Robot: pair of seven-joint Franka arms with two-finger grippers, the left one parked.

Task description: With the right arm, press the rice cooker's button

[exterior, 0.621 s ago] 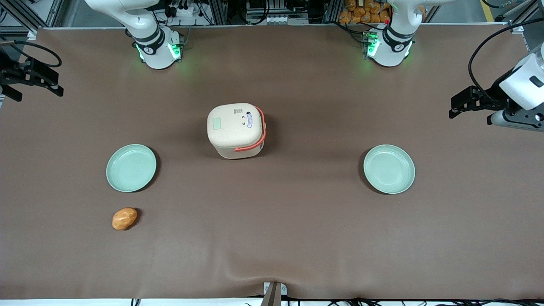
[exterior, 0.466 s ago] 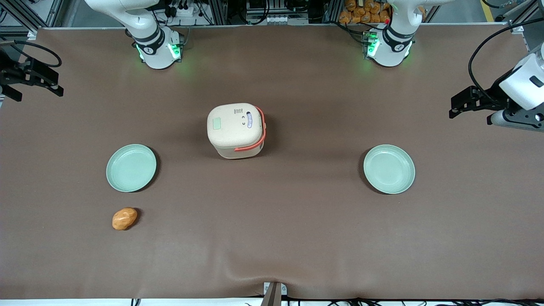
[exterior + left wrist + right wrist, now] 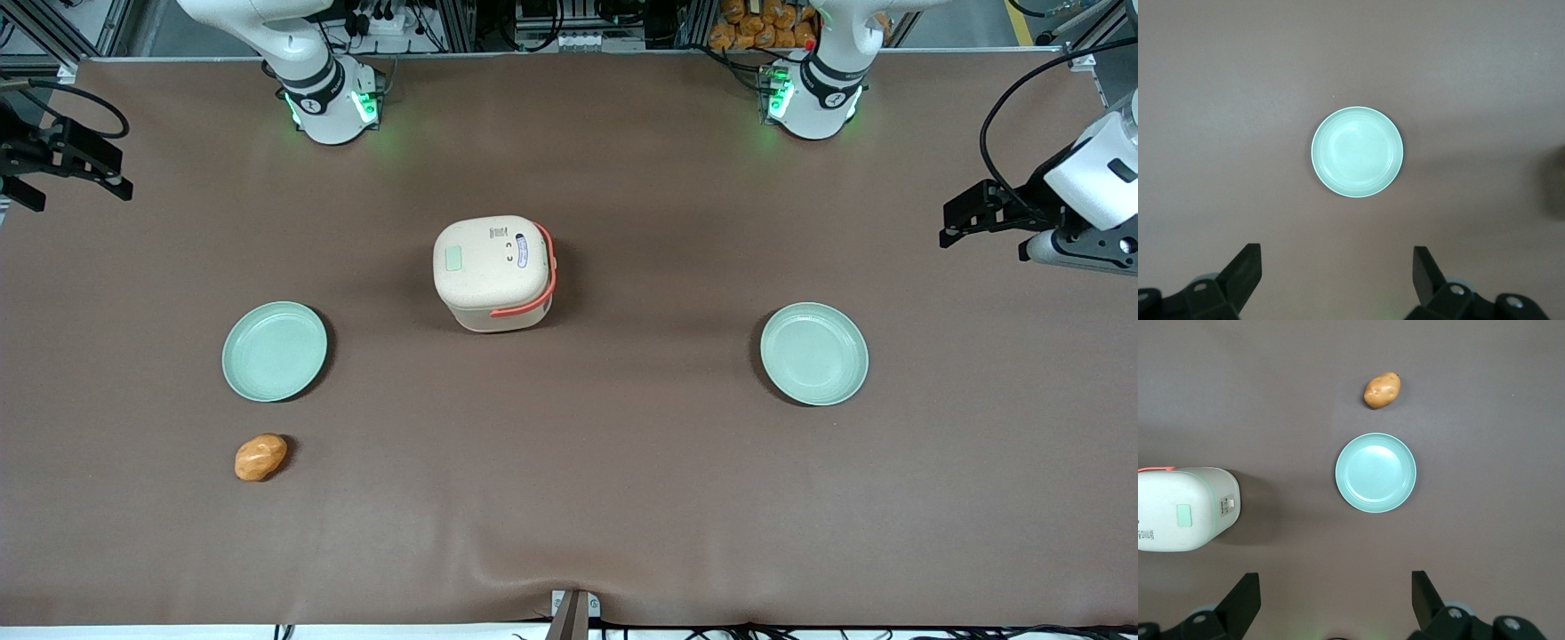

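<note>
The cream rice cooker (image 3: 494,273) with a coral-orange handle stands mid-table, lid down. Its pale green button (image 3: 454,259) lies flush in the lid on the side toward the working arm. The cooker (image 3: 1185,509) and button (image 3: 1184,515) also show in the right wrist view. My right gripper (image 3: 76,173) hangs high at the working arm's end of the table, far from the cooker. It is open and empty, with the fingers spread wide over bare table (image 3: 1335,587).
A pale green plate (image 3: 274,351) lies toward the working arm's end, also in the right wrist view (image 3: 1375,473). An orange lump (image 3: 260,457) lies nearer the front camera than it. A second green plate (image 3: 813,353) lies toward the parked arm's end.
My right gripper has edged very slightly away from the front camera. The cooker, plates and lump have not moved.
</note>
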